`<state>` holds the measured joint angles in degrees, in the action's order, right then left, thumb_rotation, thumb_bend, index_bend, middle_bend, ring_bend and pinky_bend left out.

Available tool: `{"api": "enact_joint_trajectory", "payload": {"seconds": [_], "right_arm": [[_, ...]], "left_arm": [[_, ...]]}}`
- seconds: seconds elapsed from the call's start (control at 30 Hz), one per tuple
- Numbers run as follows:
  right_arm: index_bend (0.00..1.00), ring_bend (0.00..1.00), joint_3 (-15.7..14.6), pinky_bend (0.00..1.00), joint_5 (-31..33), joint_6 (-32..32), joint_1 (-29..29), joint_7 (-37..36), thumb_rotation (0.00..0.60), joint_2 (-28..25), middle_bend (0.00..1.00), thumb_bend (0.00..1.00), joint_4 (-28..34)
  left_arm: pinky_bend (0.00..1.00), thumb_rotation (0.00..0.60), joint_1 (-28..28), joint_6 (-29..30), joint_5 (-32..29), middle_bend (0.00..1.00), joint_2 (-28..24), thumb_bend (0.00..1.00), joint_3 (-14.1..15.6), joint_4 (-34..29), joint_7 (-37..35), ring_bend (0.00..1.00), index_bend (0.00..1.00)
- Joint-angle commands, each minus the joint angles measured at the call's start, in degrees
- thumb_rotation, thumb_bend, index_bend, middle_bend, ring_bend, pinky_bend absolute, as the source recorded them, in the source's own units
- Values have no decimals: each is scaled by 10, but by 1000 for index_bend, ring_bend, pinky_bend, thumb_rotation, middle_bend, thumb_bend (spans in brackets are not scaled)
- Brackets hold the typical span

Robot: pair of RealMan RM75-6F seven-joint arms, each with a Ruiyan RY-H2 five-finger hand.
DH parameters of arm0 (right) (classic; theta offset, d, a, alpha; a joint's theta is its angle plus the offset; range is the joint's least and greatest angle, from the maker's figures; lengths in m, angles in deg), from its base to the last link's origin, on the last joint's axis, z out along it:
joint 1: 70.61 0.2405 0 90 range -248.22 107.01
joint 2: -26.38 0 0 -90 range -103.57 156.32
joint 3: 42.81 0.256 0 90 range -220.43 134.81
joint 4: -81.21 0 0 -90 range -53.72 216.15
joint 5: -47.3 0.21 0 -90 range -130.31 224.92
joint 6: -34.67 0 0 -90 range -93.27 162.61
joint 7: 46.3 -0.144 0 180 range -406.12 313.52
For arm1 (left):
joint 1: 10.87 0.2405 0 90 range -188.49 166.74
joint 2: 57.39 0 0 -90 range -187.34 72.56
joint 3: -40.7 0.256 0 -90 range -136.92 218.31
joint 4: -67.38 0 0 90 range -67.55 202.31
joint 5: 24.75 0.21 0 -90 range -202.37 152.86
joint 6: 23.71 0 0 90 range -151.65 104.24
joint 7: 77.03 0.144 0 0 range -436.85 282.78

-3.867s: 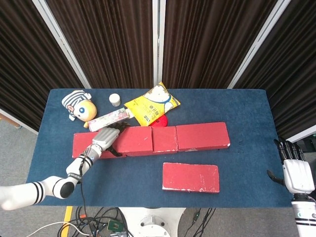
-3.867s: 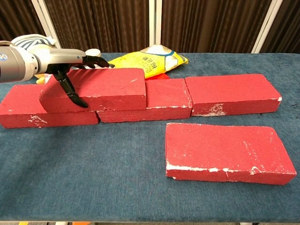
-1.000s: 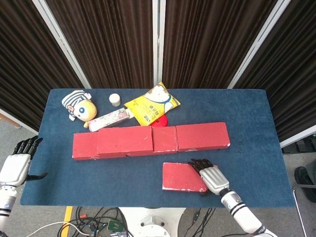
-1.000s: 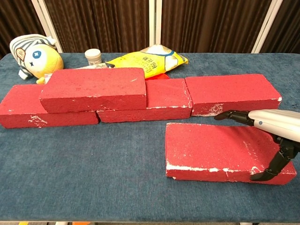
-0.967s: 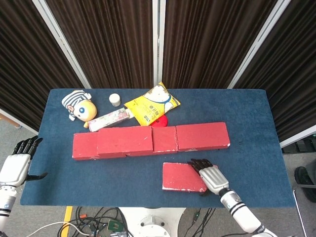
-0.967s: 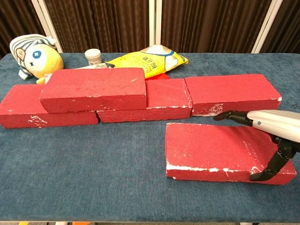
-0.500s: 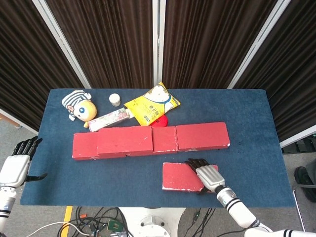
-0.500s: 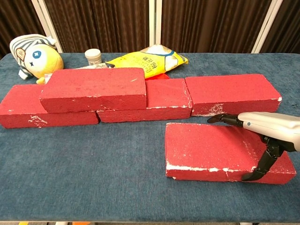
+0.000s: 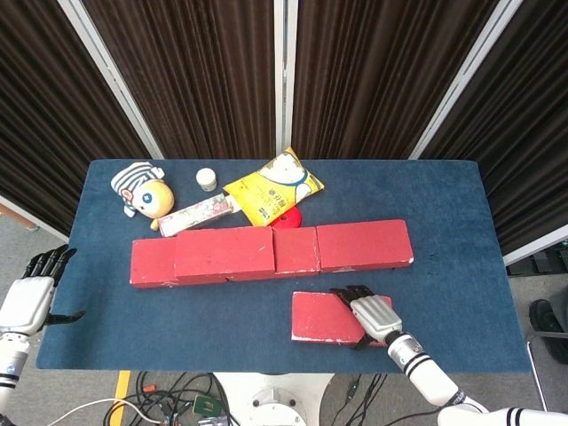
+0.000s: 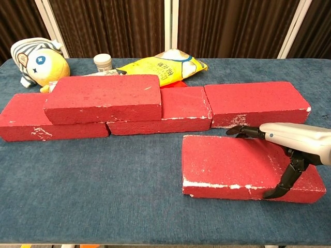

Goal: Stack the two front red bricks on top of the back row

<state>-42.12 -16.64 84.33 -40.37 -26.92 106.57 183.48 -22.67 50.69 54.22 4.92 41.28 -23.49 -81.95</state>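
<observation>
here the right hand [image 10: 289, 142] fingers [image 10: 240, 131] grasp the front red brick [image 10: 232, 165], flat, white-chipped edges.

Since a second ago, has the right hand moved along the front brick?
Yes. The right hand has slid left along the front brick, toward its middle, measured against that brick's right end.

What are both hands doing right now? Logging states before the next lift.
Left hand: open, holds nothing, off the table's left edge.
Right hand: grips the front red brick, fingers over its back edge, thumb on its front face.
</observation>
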Motion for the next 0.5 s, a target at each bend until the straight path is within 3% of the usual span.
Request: {"api": "enact_joint_trajectory", "payload": {"seconds": [0.03,0.2,0.5], "right_arm": [[0,98,-2,110,-1,5,0,1,600,0,177,3,1],[0,126,-5,194,4,12,1,3,600,-1,194,47,2],[0,149,-8,208,-40,35,-5,-22,600,-30,209,57,30]], "left_arm": [[11,600,1,-1,0,0,0,0,-1,1,-1,0,0],[11,600,3,-3,2,0,1,0,-3,1,-3,0,0],[12,600,7,-3,5,0,-1,0,-6,-4,-1,0,0]]}}
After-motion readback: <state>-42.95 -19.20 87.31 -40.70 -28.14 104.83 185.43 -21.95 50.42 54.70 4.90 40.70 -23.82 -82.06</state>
